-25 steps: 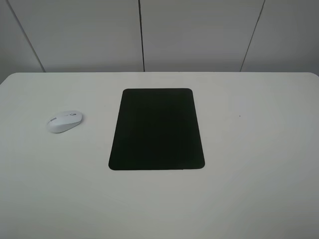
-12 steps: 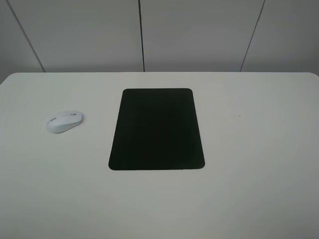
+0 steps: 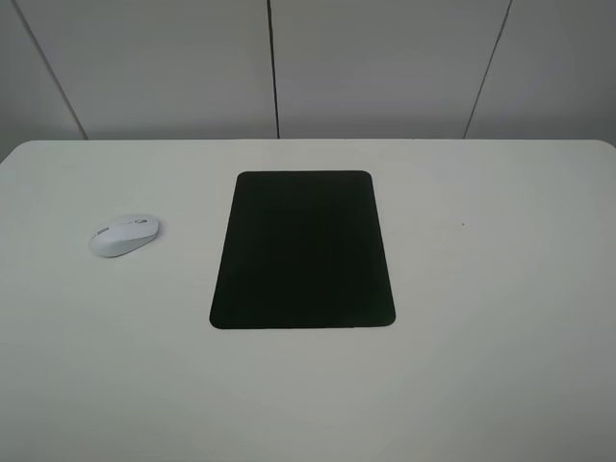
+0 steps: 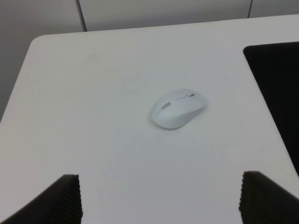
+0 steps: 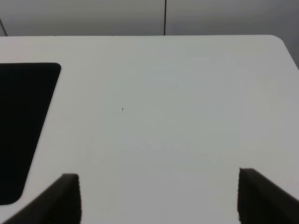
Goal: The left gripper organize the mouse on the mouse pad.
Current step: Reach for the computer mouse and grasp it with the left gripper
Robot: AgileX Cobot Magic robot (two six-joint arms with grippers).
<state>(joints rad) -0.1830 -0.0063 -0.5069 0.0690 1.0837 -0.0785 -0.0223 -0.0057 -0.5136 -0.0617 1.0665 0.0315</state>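
Left gripper fingers spread wide, nothing between them; right gripper likewise splayed and empty, over the table right of the pad; neither arm shows in the high view. Mouse sits on the table left of the mouse pad, well apart from it, slanted, wheel end toward the pad. Likely step: approach and grasp. To do it well: centre the fingers over the mouse body; turn the wrist so the pads close across its narrow sides; go low before closing, since the smooth rounded shell could slip out; then carry it right onto the pad's middle.
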